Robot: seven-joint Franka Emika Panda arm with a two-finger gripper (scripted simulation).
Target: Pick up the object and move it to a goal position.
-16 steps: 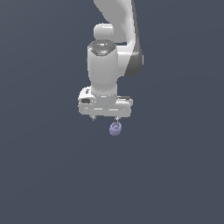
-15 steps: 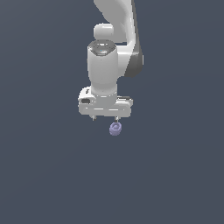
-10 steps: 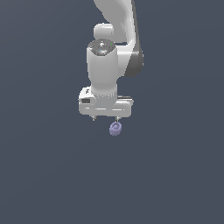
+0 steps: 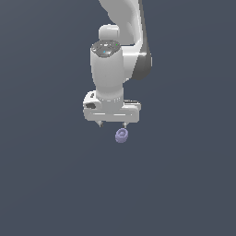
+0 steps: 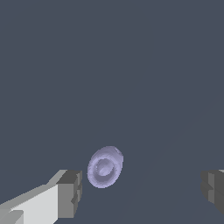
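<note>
Just below the end effector [image 4: 112, 125], toward the exterior view's right fingertip, sits the lump [image 4: 121, 135]. It's pale purple, rounded, w/ a ring-like hollow, and narrower than the white end effector body. In the exterior view it lies right under the finger on that side, close to the tip; can't tell from that angle whether they touch.

Wrist view: end effector [image 5: 142, 192] is spread wide, fingers [image 5: 69, 194] well apart, nothing gripped. The lump [image 5: 105, 166] sits between the two pads but off-centre, just beside one finger w/ a thin gap showing, and well apart from the other finger. Its hollow faces the camera, slightly tilted.

The arm [image 4: 122, 27] comes down from above, wrist approx. vertical, end effector pointing straight down. Only the two small fingertips show beneath the white body in the exterior view.

The background [image 4: 46, 184] is plain dark grey-blue; no surface can be made out under the lump, and no clear shadow shows contact.
</note>
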